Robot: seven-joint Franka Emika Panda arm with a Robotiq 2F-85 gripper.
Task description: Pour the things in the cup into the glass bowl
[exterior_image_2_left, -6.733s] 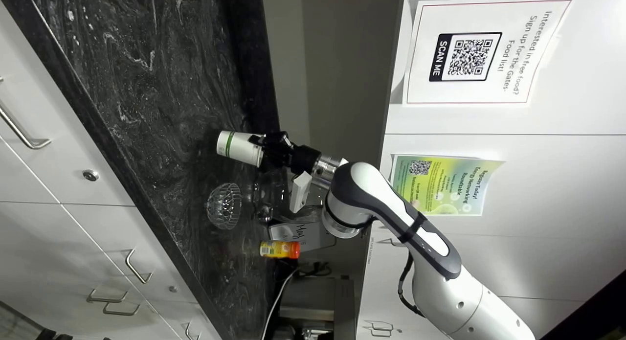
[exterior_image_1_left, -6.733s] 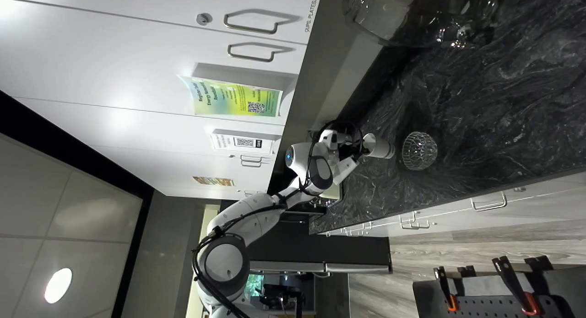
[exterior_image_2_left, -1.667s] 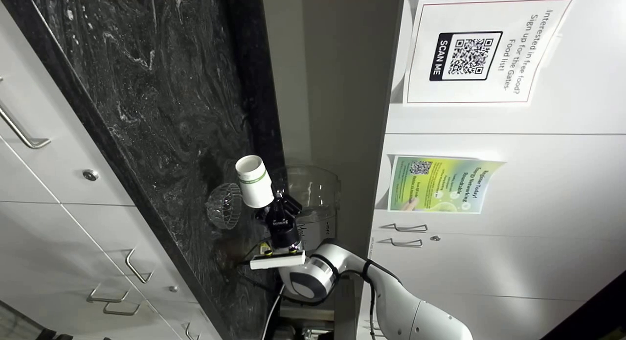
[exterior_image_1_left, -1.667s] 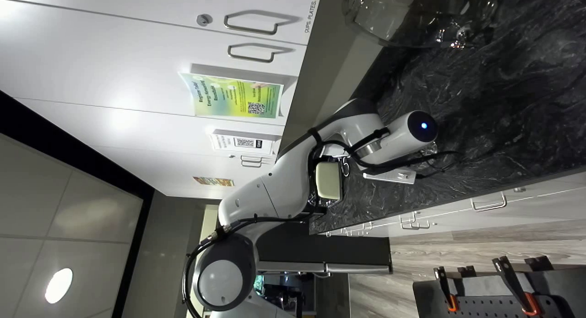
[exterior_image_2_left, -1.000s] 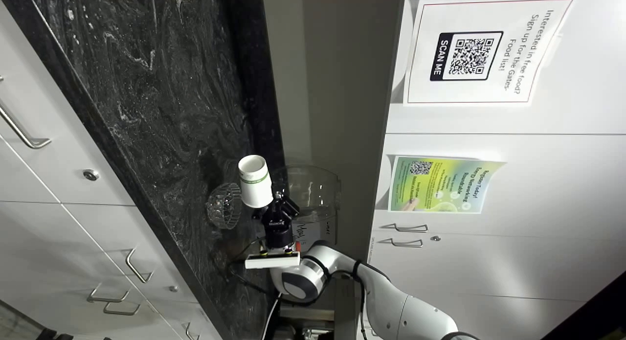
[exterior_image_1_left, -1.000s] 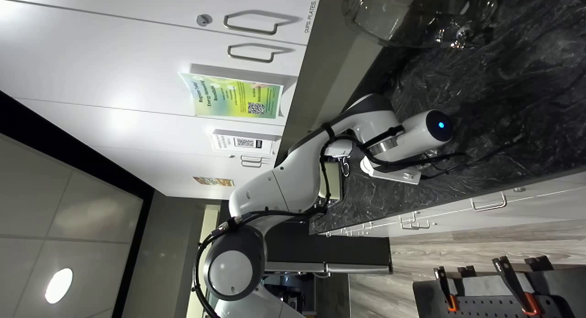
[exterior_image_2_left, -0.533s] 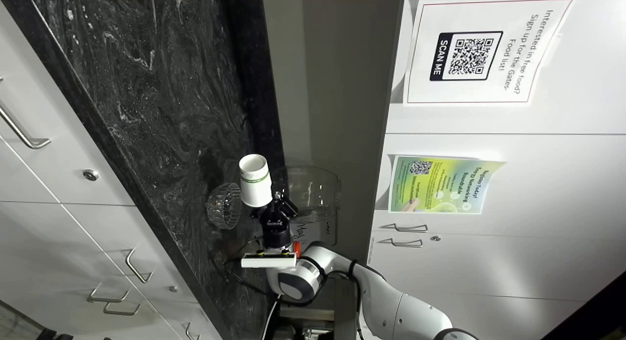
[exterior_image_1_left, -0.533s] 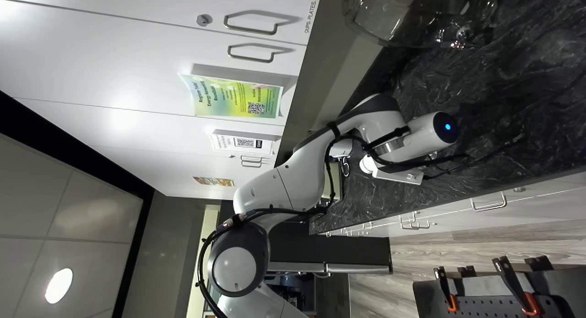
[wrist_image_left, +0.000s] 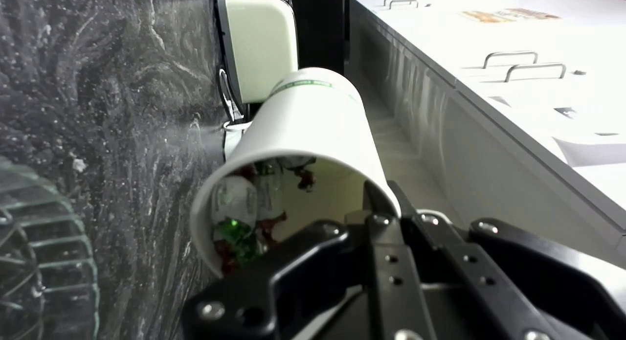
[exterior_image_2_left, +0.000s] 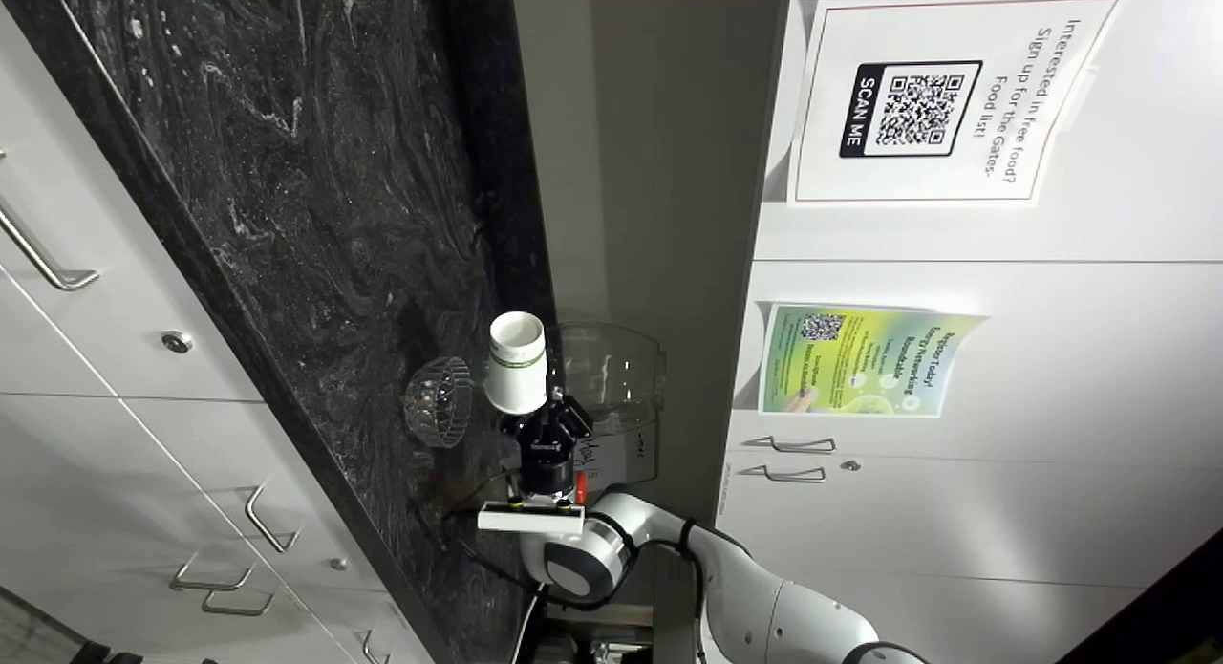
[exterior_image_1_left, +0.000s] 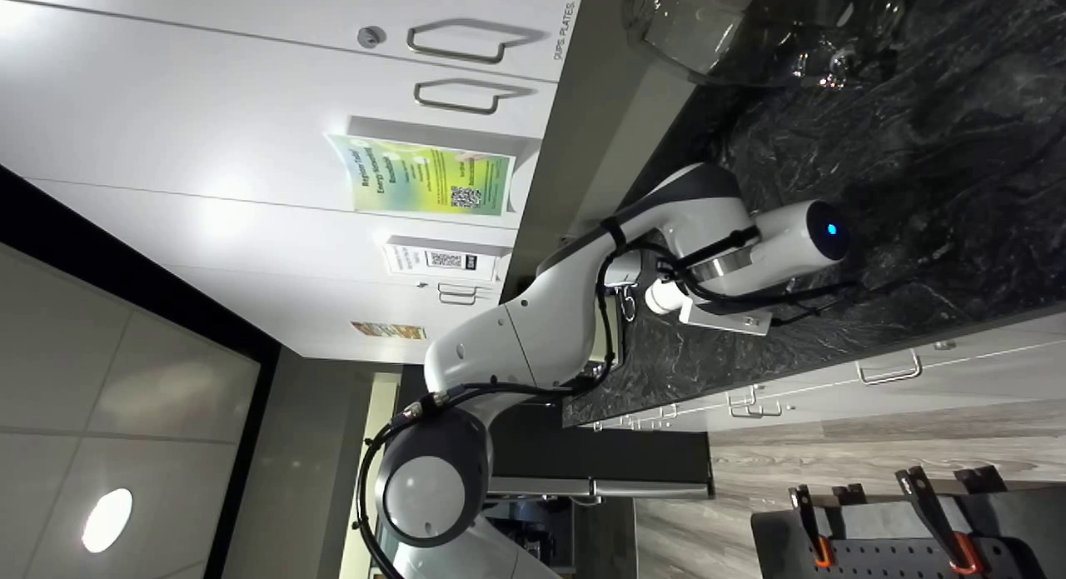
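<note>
white cup [exterior_image_2_left: 517, 382] to glass bowl [exterior_image_2_left: 438, 402]: up in the air, above and near the bowl, not touching it; in an exterior view, which stands turned on its side, the bowl sits roughly beneath the cup's mouth end, though depth is hard to judge.
cup's long axis: close to level, the base pointing away from the claw [wrist_image_left: 389, 195], the mouth facing back into the wrist view.
bowl from the claw: at lower left in the wrist view, meaning down on the worktop [wrist_image_left: 146, 110] and towards the mouth side.
claw's hold: drawn tight, pinching the cup's thin wall at the upper side of the rim.
wrapped-looking pieces [wrist_image_left: 237, 237]: green, red and whitish, bunched inside the cup along its lower wall; none can be seen falling.
bowl's inside: the bowl stands upright, and no coloured pieces can be made out in it; the wrist view cuts most of it off.
large glass vessel [exterior_image_2_left: 616, 382]: beyond the cup in an exterior view, probably no part of this pour.
pour ahead: by judgement, the mouth has to come over the bowl, then dip until the pieces slide out; tipped too soon, some could land on the worktop.
</note>
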